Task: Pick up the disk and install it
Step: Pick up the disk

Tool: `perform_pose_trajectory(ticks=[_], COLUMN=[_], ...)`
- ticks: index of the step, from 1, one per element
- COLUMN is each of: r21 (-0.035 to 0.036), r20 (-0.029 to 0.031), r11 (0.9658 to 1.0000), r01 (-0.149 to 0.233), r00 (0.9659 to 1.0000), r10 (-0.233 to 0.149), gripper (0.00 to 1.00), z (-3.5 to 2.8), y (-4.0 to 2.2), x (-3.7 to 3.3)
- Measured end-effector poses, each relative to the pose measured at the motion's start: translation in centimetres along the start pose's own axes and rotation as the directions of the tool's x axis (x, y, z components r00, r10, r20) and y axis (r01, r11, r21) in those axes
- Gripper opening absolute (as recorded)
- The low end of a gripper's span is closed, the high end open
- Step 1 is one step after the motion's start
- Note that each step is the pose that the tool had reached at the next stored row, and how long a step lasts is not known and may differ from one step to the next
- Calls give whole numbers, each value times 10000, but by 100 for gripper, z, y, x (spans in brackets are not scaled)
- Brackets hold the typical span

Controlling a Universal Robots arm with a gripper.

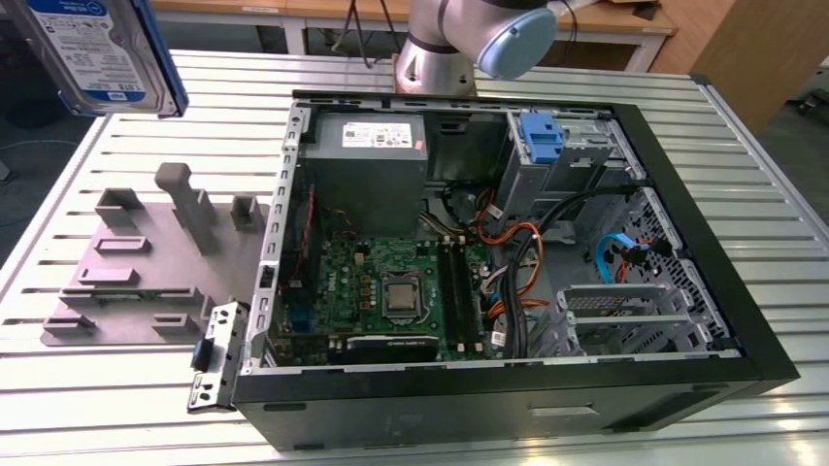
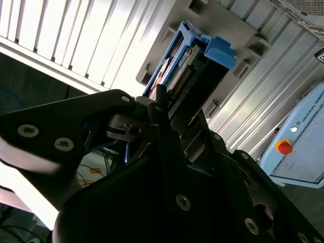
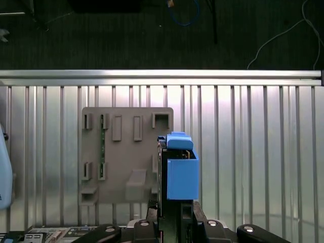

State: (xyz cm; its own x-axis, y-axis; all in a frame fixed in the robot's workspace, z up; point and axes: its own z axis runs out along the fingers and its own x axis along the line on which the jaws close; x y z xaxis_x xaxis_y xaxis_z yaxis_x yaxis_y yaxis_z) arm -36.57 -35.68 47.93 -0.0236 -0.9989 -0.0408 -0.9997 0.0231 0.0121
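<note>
Item: disk (image 1: 111,53), silver drive in blue carrier.
Location: aloft at exterior view's far left, over grey fixture plate (image 1: 130,282), clear of counter (image 1: 104,408).
Hand (image 3: 172,208): closed on disk's edge.
Risks: narrow end grip may let disk pivot or slip; cables (image 1: 518,243) inside open computer case (image 1: 453,403) could snag carrier.

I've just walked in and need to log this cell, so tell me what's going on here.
The arm's end effector is shut on the disk, a flat silver metal hard drive with a white-and-blue label in a blue plastic carrier frame. It holds the disk in the air over the grey plastic fixture plate, which lies on the slatted metal table beside the open black computer case. The disk is not yet installed in the case.
</note>
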Motion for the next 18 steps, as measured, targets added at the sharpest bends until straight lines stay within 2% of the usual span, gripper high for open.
perform_pose_trajectory(ticks=[8,18], r21=[1,1], r20=[0,1], r11=[10000,10000], r01=[0,0], r00=[10000,10000], r10=[0,0], gripper=[35,35], z=[0,0], y=[-121,-309], x=[-3,-8])
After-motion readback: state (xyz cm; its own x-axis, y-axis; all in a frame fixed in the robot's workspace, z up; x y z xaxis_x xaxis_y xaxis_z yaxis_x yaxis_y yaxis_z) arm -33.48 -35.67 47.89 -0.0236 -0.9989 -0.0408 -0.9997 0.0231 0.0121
